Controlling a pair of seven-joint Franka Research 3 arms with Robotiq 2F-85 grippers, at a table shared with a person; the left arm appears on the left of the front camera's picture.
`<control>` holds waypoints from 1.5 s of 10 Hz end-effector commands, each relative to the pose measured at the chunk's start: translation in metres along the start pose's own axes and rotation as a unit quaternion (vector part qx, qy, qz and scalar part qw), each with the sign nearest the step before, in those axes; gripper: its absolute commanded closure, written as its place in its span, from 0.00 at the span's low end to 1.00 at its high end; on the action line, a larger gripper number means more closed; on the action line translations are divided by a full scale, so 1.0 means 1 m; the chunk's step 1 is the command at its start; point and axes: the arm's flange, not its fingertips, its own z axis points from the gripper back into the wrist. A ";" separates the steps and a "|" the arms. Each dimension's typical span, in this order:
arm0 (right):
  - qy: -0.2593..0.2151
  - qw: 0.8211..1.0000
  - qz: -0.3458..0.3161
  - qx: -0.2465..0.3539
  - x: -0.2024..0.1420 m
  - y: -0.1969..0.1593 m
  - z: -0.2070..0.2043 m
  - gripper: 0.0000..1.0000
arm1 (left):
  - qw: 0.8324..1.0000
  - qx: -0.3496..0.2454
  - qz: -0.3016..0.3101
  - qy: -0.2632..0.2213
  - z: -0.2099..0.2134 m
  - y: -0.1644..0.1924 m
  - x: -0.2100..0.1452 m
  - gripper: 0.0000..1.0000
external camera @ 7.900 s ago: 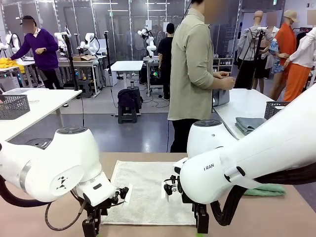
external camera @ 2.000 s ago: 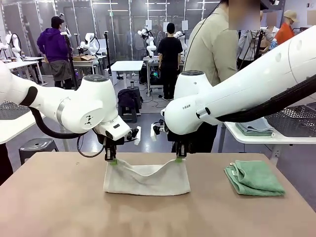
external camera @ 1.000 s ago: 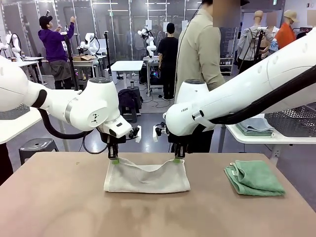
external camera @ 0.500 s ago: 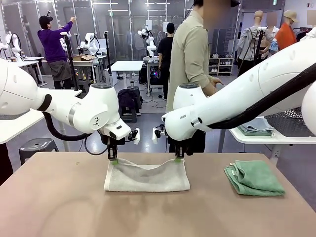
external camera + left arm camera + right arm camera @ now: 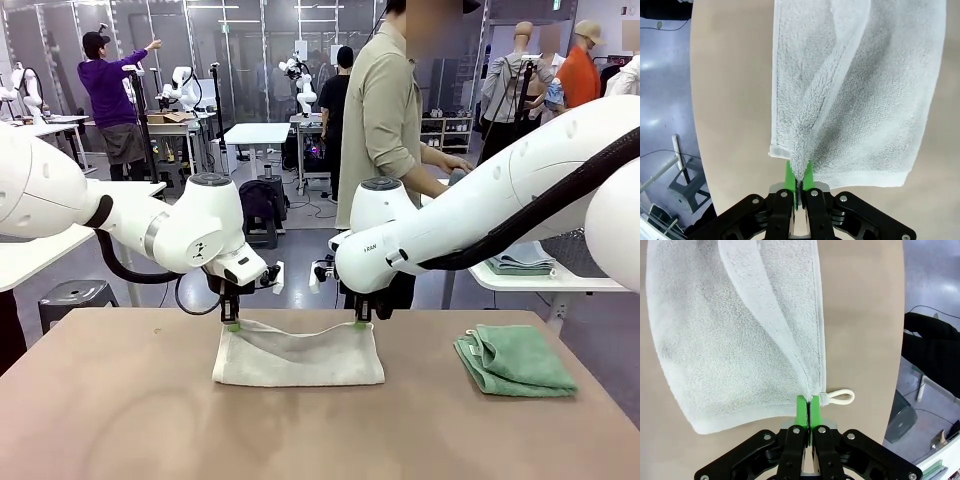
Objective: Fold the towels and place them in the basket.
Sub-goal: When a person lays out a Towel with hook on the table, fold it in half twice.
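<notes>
The cream white towel (image 5: pixel 298 360) lies folded over on the brown table (image 5: pixel 120 420), its far edge held up at both corners. My left gripper (image 5: pixel 231 324) is shut on the left far corner; in the left wrist view the green pads (image 5: pixel 799 176) pinch the terry cloth (image 5: pixel 855 100). My right gripper (image 5: pixel 359 322) is shut on the right far corner, where the right wrist view shows the pads (image 5: pixel 808 410) clamping the hem of the towel (image 5: pixel 730 340) beside its small loop (image 5: pixel 840 398). The mint green towel (image 5: pixel 515 360) sits folded at the table's right. The basket is on the side table at the right.
A person in a beige shirt (image 5: pixel 385 130) stands just beyond the table's far edge, hands toward a side table (image 5: pixel 530 280) holding folded grey cloths (image 5: pixel 518 258) and a dark mesh container (image 5: pixel 600 250). The near half of my table is bare.
Both grippers have lifted the towel's held edge up off the table. The person has shifted left.
</notes>
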 end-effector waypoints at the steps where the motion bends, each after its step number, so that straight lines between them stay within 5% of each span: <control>1: 0.004 1.000 -0.013 -0.018 0.001 -0.003 -0.006 0.97 | 1.000 0.025 0.001 0.001 -0.010 0.007 -0.002 0.94; 2: 0.003 1.000 -0.014 -0.021 0.003 -0.003 -0.007 0.86 | 0.999 0.031 -0.002 -0.005 -0.011 0.008 -0.002 0.74; 3: 0.001 1.000 -0.014 -0.025 0.003 -0.003 -0.005 0.77 | 0.999 0.040 -0.002 -0.007 -0.011 0.008 -0.003 0.74; 4: -0.001 0.999 -0.012 -0.036 0.003 -0.003 -0.003 0.66 | 0.999 0.054 0.000 -0.009 -0.011 0.009 -0.005 0.55; 5: -0.004 0.999 -0.011 -0.043 0.003 -0.002 -0.003 0.57 | 0.998 0.065 0.001 -0.009 -0.010 0.008 -0.006 0.71; 6: -0.005 0.998 -0.007 -0.059 0.001 -0.001 0.000 0.46 | 0.996 0.083 -0.001 -0.011 -0.010 0.008 -0.008 0.35; 7: -0.005 0.998 -0.009 -0.063 0.001 -0.001 0.001 0.55 | 0.995 0.096 -0.002 -0.009 -0.008 0.007 -0.009 0.51; 8: -0.008 0.998 -0.010 -0.059 0.002 0.001 0.006 0.26 | 0.994 0.104 -0.003 -0.009 -0.004 0.005 -0.013 0.16; 9: -0.014 0.999 -0.018 -0.037 0.005 0.007 0.022 0.35 | 0.996 0.080 -0.012 -0.023 0.009 0.003 -0.017 0.31; 13: -0.036 0.983 -0.178 0.009 0.005 0.046 0.146 0.35 | 0.994 -0.015 -0.032 -0.104 0.102 -0.022 -0.064 0.31; 15: -0.048 0.938 -0.343 -0.011 -0.010 0.063 0.194 0.35 | 0.990 -0.026 -0.006 -0.139 0.129 -0.033 -0.098 0.31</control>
